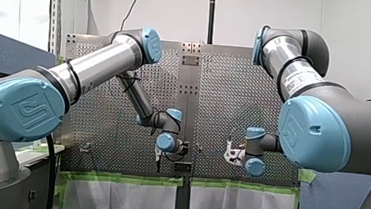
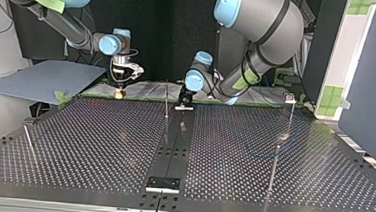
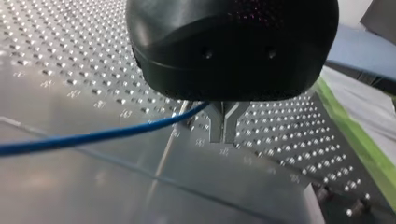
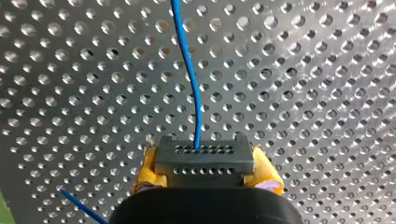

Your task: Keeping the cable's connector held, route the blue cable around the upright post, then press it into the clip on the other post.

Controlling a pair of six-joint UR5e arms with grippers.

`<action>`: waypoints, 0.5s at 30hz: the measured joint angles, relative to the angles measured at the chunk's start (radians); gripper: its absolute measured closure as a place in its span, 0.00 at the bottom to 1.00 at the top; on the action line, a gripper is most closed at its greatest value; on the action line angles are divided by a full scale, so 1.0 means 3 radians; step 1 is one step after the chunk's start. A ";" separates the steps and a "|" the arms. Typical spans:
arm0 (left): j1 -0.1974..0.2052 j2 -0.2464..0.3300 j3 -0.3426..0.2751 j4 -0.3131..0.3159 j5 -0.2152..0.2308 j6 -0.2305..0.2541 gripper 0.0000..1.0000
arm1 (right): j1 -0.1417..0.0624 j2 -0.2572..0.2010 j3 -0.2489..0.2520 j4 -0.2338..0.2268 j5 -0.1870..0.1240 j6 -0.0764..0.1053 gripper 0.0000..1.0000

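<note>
Beneath both pairs of jaws, spreading wide: the perforated table (image 2: 270,187). Over it, my left arm (image 1: 96,67) and my right arm (image 1: 296,68), each reaching in from its own side.

At the left arm's end, my left gripper (image 3: 224,139): black body, metal fingers (image 3: 215,128) pressed together, closed on the blue cable (image 3: 93,136). Cable leaving these jaws at their root and trailing off to one side, low over the table.

At the right arm's end, my right gripper (image 4: 205,170): yellow pads (image 4: 145,170) clamped on either flank of the grey connector (image 4: 204,156). Connector square between the jaws, its rows of small holes facing out. Cable rising from one of those holes, straight ahead of the jaws, with a slight bend. A second short stretch of cable beside and below the jaws, close to the gripper body.

In the top view, a thin upright post (image 2: 167,102) between the two grippers, just beside the left jaws. A second post (image 2: 290,118) well apart from both pairs of jaws, on the far side of the left ones, with a small clip (image 2: 290,98) at its tip.
</note>
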 joint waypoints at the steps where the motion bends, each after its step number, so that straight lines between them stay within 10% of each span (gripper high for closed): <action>1: 0.0004 0.0000 0.0004 -0.0002 -0.0014 0.0010 1.00 | -0.0006 0.0000 -0.0009 0.0002 -0.0001 0.0000 1.00; 15: 0.0017 0.0000 0.0011 0.0084 -0.0130 0.0136 1.00 | -0.0073 0.0004 -0.0088 0.0002 -0.0145 0.0018 1.00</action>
